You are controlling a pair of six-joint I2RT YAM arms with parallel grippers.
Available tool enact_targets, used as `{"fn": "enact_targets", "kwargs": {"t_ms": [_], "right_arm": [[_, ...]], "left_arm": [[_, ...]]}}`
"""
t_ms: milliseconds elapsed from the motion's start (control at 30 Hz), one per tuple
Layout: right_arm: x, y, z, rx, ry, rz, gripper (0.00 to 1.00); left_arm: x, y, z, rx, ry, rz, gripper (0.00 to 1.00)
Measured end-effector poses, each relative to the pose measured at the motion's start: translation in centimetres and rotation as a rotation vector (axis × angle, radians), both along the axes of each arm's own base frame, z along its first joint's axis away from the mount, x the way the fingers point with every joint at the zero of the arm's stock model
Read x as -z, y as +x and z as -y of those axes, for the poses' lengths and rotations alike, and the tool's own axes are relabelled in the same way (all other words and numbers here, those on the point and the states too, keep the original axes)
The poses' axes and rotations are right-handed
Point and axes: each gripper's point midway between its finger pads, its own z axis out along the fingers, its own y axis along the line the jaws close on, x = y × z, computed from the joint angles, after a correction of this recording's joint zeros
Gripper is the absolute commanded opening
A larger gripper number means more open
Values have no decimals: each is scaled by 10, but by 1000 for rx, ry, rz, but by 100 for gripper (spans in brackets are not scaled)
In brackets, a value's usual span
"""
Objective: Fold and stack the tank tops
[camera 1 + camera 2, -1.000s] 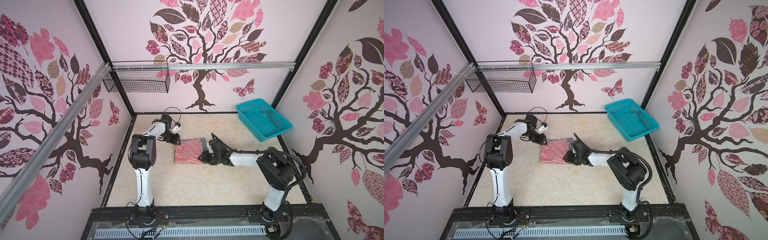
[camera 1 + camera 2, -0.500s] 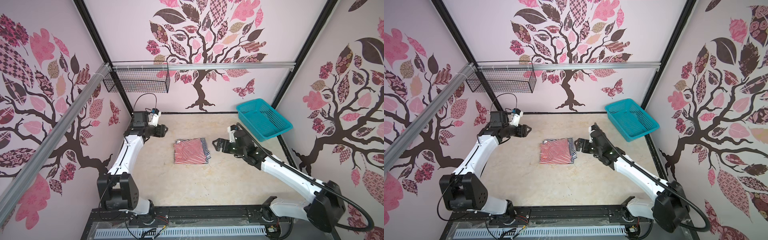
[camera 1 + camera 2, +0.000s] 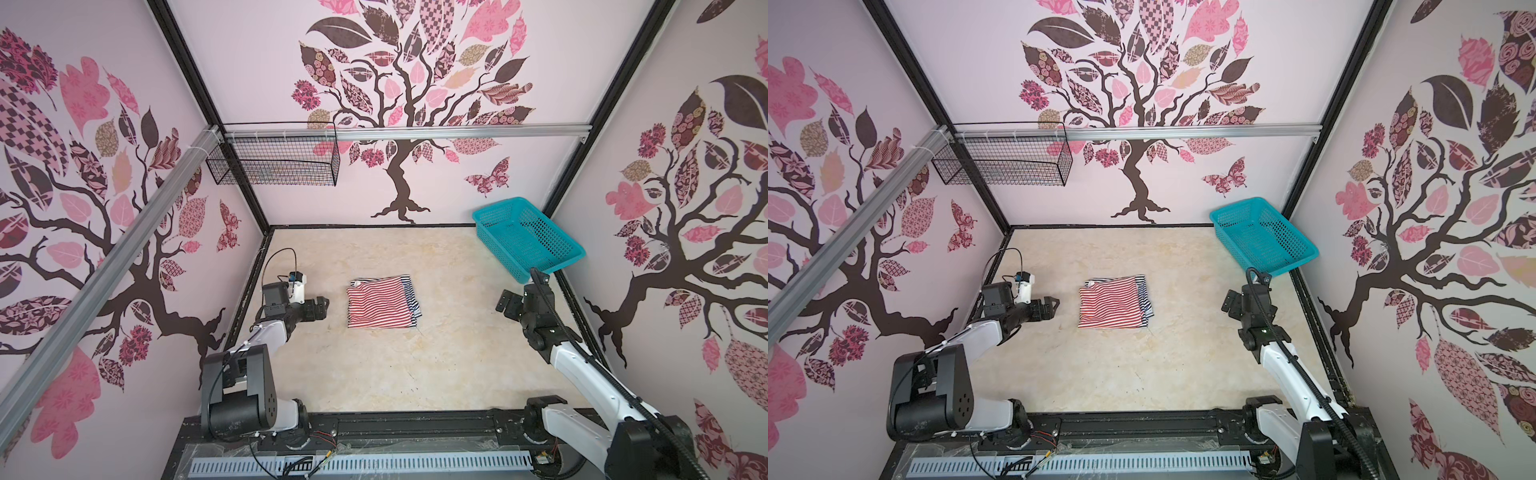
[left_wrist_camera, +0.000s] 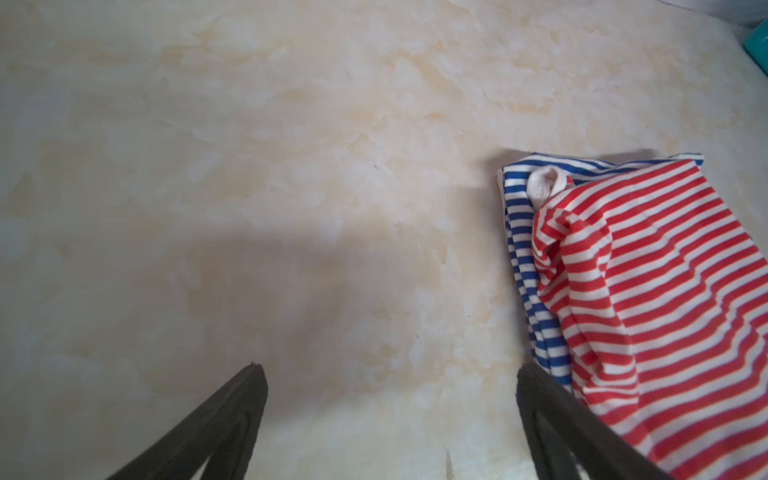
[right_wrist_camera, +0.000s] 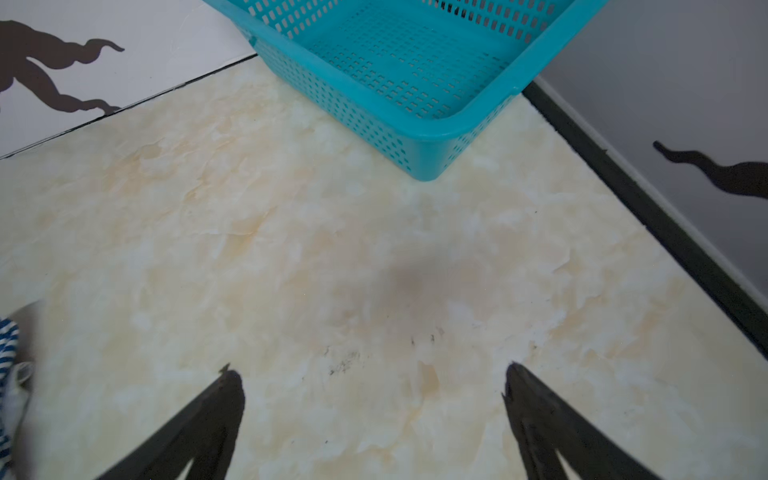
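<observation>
The beige marbled tabletop [image 3: 374,374] carries 1 teal plastic mesh basket [image 3: 528,241], which sits in its far right corner with nothing in it.

Well apart from that basket, toward the middle of the table, the 2 tank tops lie as 1 pile. The folded red-and-white striped cloth top [image 3: 380,305] is uppermost. The navy-and-white striped cloth top [image 4: 519,257] is under it, showing only as a border along 2 edges.

The right gripper [image 5: 372,369] hangs near the basket's nearest corner, its jaws spread wide and holding nothing. The left gripper [image 4: 389,368] is on the side of the pile away from the basket, just beside the cloth. Its jaws are likewise wide apart and hold nothing.

Folding and stacking look essentially done. What may be left is tidying: the red top's corner is rumpled, and a pale edging loop [image 4: 544,185] pokes out there.
</observation>
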Motion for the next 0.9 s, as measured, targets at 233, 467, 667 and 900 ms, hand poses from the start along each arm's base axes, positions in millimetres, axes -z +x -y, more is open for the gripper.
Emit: {"fn": "enact_targets", "kwargs": {"t_ms": [233,467,667,900], "right_arm": [[13,17,8,-17,-113,73,100],[35,29,10,-56,-151,116,100],[20,39,2,-106,-157,234,100],[11,50,-4,-139,-150,312,100]], "left_arm": [[-18,20,-14,-57,73,165,98],[-24,26,-18,-92,94,250,98],[-26,38,0,-66,100,340,98],[-28,36,12,-46,125,381,98]]}}
